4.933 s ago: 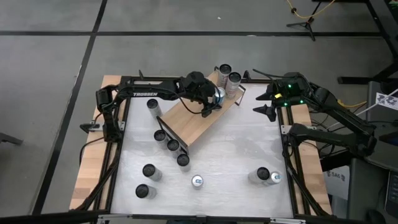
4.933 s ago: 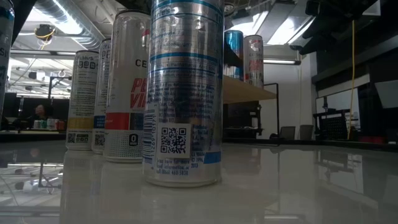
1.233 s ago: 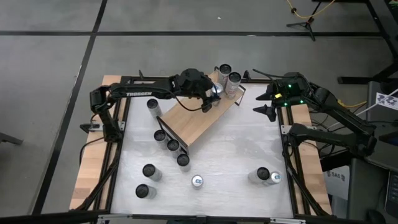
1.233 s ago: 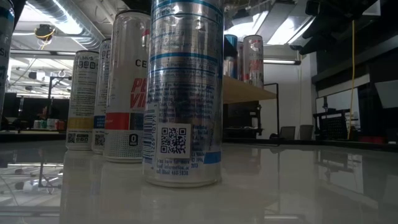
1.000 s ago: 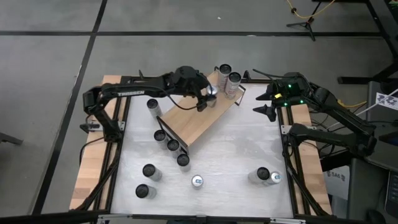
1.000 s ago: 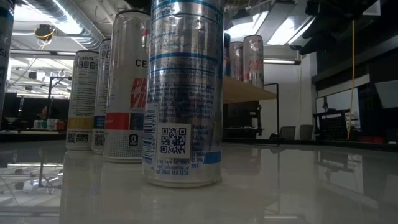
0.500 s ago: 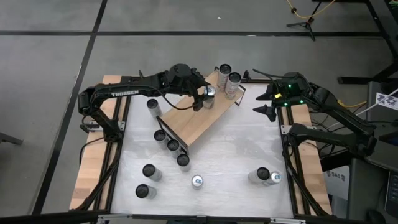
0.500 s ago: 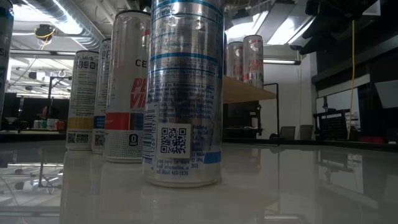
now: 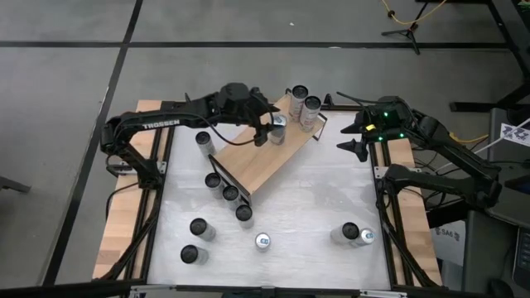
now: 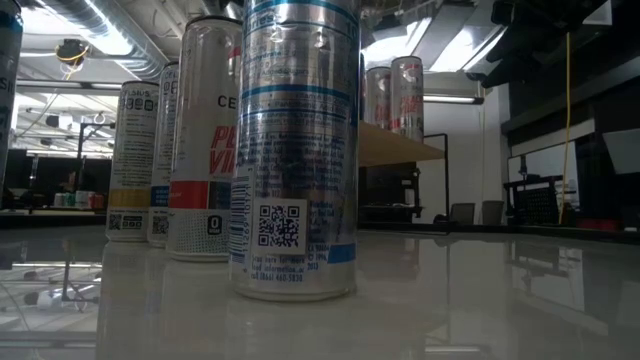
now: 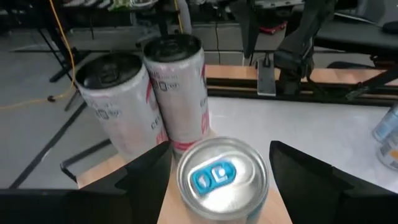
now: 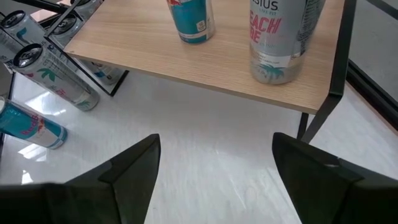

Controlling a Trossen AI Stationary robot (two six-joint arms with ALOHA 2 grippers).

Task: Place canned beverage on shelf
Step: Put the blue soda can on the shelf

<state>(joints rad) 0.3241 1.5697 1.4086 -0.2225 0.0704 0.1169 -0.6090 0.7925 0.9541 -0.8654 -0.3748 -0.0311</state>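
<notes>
On the shelf (image 9: 267,154), your left gripper (image 11: 217,180) has backed off open-fingered, leaving the blue-tabbed can (image 11: 221,178) standing placed.

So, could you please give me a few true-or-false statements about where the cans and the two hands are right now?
1. Three cans stand on the shelf. True.
2. The left hand is clamped on the blue-tabbed can. False: its fingers stand open on either side of the can, clear of it.
3. The right hand holds a can. False: it is open and empty, waiting beside the shelf's far end.
4. The two pale cans stand next to each other at one end of the shelf. True.
5. All the cans are already on the shelf. False: several stand on the white table.
</notes>
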